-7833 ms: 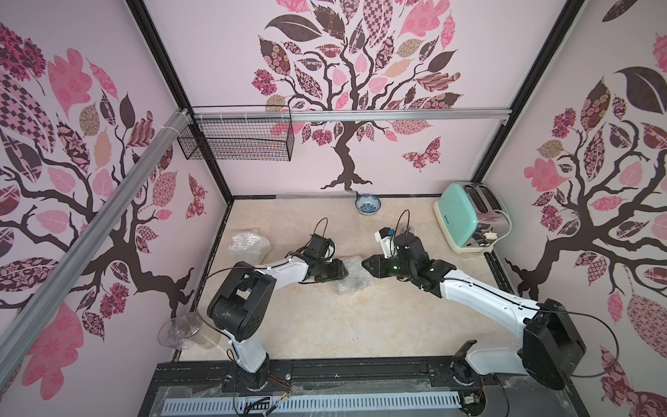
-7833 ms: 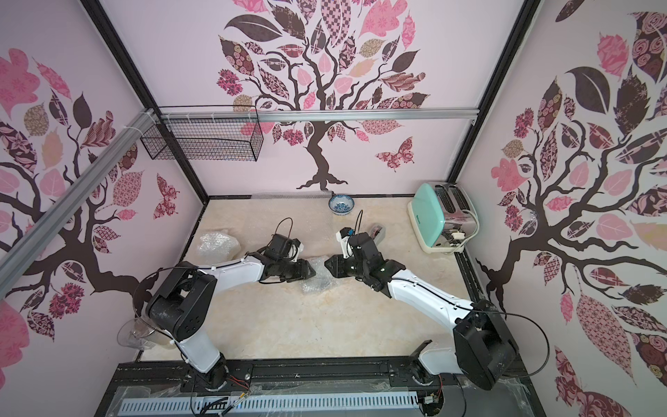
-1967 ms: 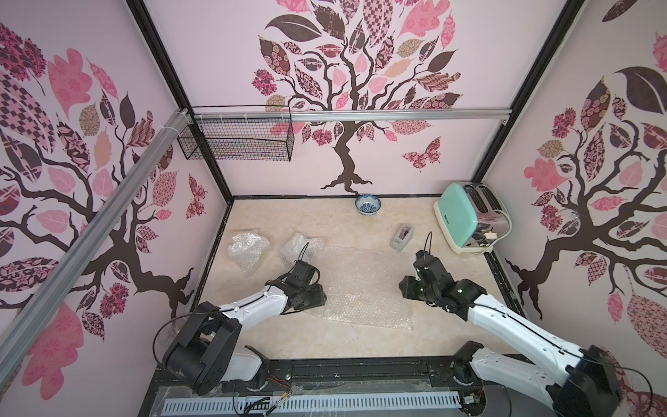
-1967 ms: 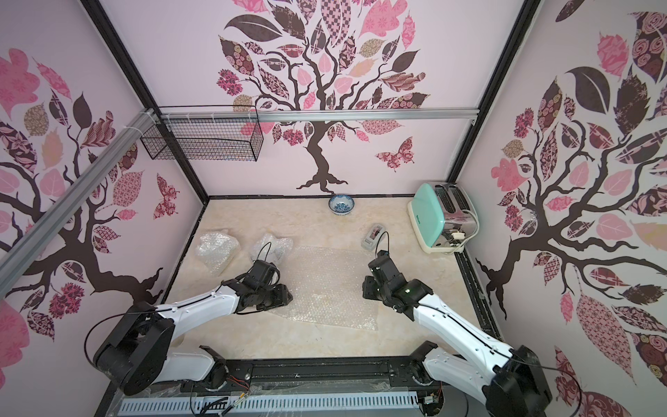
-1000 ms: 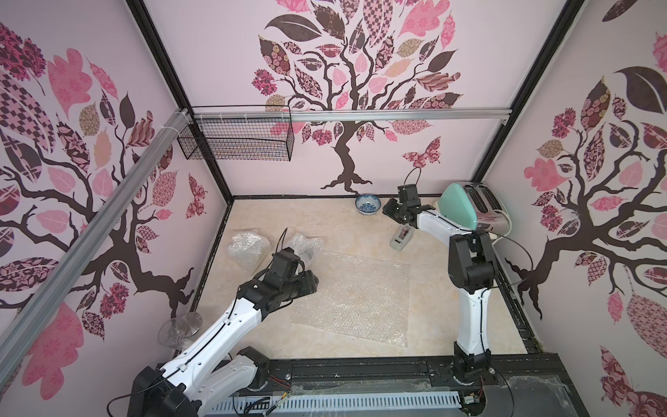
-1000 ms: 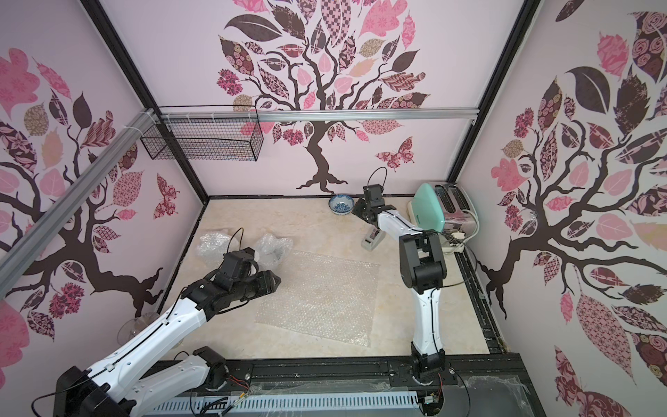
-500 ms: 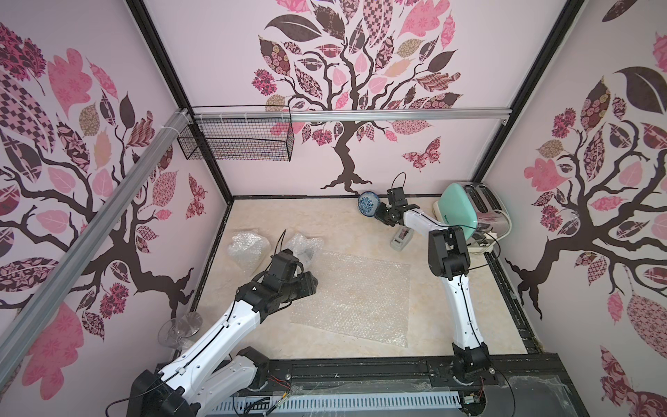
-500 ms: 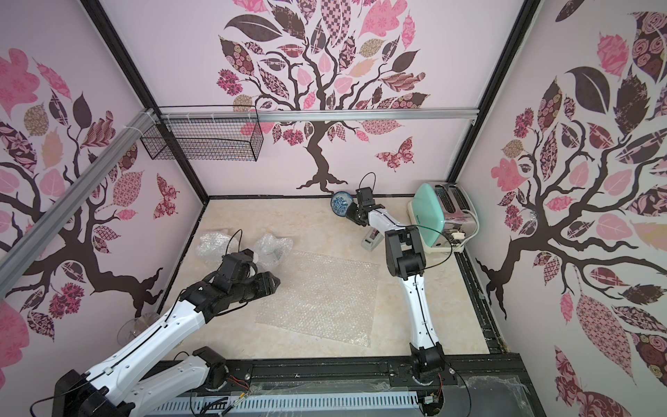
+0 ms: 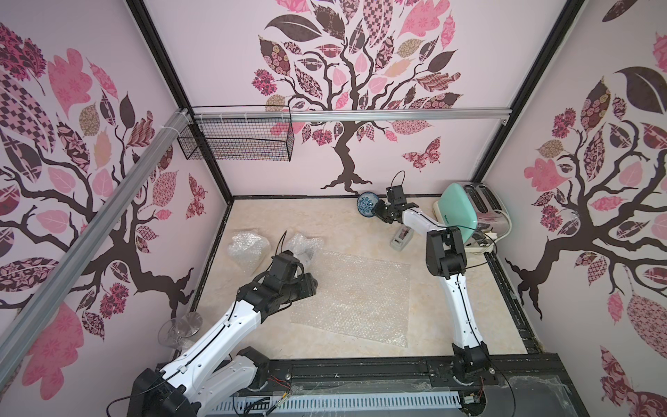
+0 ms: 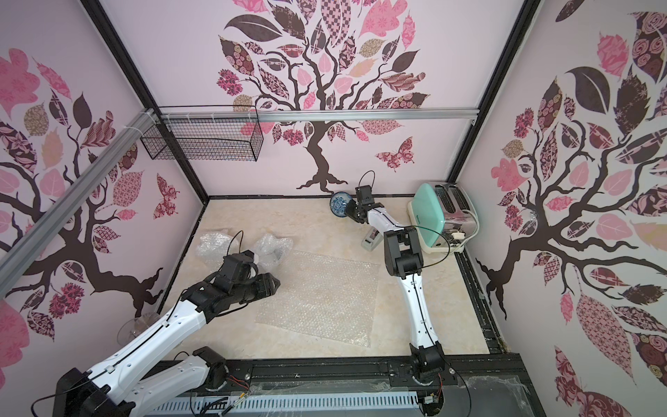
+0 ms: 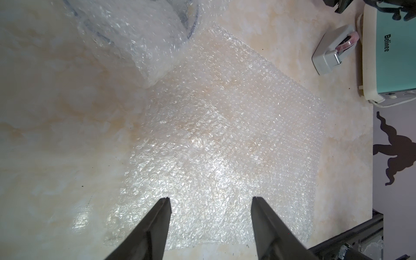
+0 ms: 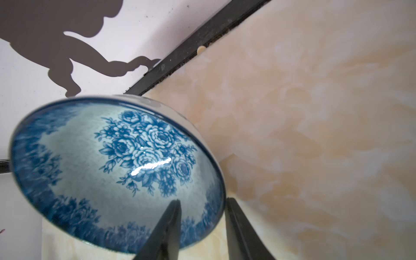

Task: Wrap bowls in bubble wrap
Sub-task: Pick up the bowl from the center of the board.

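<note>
Still apart at the rim of the tilted bowl (image 12: 117, 157) near the toaster (image 9: 460, 213) are the right fingers (image 12: 166, 231); the left fingers (image 11: 154, 227) hang open over the bubble wrap (image 11: 225, 135)

Your two top views sit high over the front and look down toward the back wall (image 9: 361, 155). They are side by side, so both show the whole surface (image 9: 306, 216), the bubble wrap (image 9: 353, 296) and the toaster (image 9: 458, 213). Your left wrist view looks down on that bubble wrap from a little above, with the toaster at its edge. Your right wrist view sits very close to the bowl (image 12: 112, 168), with the back wall behind it.
</note>
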You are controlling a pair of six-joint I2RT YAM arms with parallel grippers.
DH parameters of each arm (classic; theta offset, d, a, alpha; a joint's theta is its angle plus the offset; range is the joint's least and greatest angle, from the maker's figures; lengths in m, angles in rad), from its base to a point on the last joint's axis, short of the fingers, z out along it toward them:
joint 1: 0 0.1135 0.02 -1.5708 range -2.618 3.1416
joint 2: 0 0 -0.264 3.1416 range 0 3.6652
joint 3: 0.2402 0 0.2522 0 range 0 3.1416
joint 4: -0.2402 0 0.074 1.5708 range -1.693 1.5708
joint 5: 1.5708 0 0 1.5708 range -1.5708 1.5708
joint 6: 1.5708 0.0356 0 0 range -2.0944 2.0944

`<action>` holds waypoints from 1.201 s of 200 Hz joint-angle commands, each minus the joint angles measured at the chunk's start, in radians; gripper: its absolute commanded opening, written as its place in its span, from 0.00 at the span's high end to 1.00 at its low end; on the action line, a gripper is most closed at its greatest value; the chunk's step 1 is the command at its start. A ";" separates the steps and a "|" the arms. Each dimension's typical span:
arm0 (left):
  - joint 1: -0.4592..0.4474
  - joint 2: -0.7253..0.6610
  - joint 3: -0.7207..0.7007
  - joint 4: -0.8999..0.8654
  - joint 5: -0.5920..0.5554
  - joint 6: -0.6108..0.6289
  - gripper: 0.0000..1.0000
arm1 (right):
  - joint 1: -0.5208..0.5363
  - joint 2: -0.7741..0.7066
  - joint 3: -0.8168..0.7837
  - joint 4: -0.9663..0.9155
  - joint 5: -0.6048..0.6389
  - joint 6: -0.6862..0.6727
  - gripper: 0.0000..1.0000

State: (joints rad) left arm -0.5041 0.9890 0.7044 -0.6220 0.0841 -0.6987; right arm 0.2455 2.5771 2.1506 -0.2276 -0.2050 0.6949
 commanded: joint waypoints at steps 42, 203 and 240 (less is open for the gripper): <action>0.004 0.015 -0.008 0.015 0.010 0.025 0.37 | -0.002 0.087 0.117 -0.010 -0.033 0.030 0.81; 0.027 -0.079 -0.108 0.024 -0.163 -0.080 0.33 | 0.061 -0.914 -0.943 0.057 -0.168 -0.061 1.00; 0.049 -0.148 -0.178 0.038 -0.172 -0.129 0.33 | 0.262 -1.118 -1.222 0.041 -0.141 -0.065 1.00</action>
State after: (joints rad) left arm -0.4622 0.8791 0.5594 -0.6064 -0.0597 -0.7826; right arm 0.3824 1.4937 1.0245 -0.1799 -0.3405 0.6456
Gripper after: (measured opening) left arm 0.669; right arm 0.079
